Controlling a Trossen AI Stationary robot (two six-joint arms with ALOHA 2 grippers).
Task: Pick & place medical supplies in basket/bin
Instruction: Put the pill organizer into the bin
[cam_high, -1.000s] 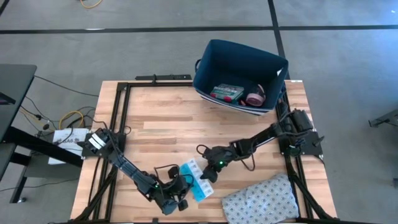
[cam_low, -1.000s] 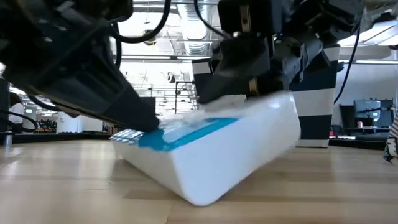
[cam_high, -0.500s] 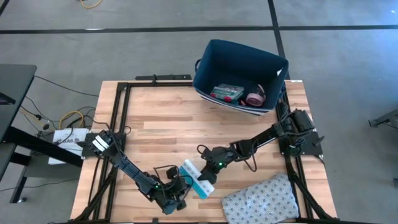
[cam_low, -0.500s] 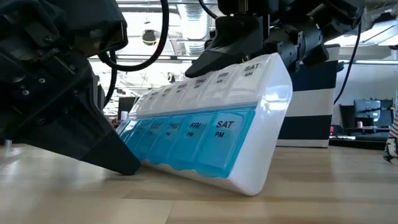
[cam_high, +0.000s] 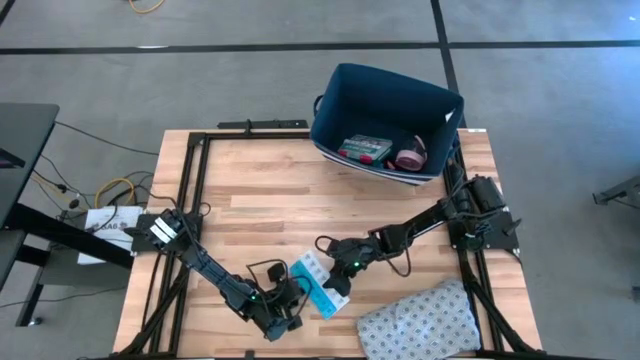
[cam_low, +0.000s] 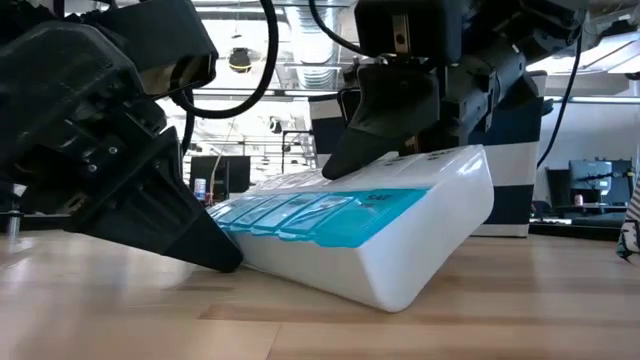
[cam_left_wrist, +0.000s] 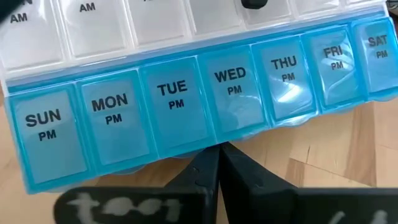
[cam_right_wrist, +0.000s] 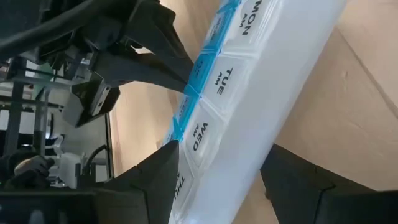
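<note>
2 sets of fingers meet at the organiser. Our right gripper has its fingers spread across the white body, 1 on each long side. Our left gripper has its fingers pinched together with nothing between them, the tips wedged at the blue PM edge. We judge that wedge props the organiser so the right fingers can get a hold; in the low view it sits tilted on the desk, 1 long edge raised. The organiser lies near the desk's front edge, well apart from the bin at the far side, which already holds a flat box and a pink roll. Both arms hide the contact points in the high view.
</note>
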